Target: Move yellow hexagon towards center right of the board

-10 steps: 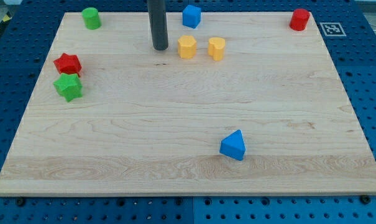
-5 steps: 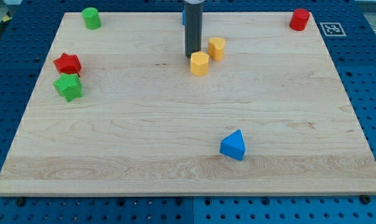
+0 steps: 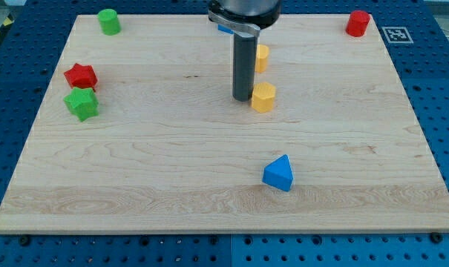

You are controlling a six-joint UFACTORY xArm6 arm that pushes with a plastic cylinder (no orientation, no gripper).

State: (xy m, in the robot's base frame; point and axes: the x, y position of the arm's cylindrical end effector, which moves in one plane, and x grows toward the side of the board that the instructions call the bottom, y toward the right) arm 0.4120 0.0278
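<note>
The yellow hexagon lies a little above the board's middle. My tip stands right against its left side, touching it. A second yellow block, rounded, sits just above, partly hidden by my rod. A blue block behind my rod near the view's top is almost fully hidden.
A green cylinder is at the top left and a red cylinder at the top right. A red star and a green star sit at the left edge. A blue triangular block lies below the middle.
My tip has moved down and to the right, pushing the yellow hexagon away from the other yellow block, down and right towards the board's middle.
</note>
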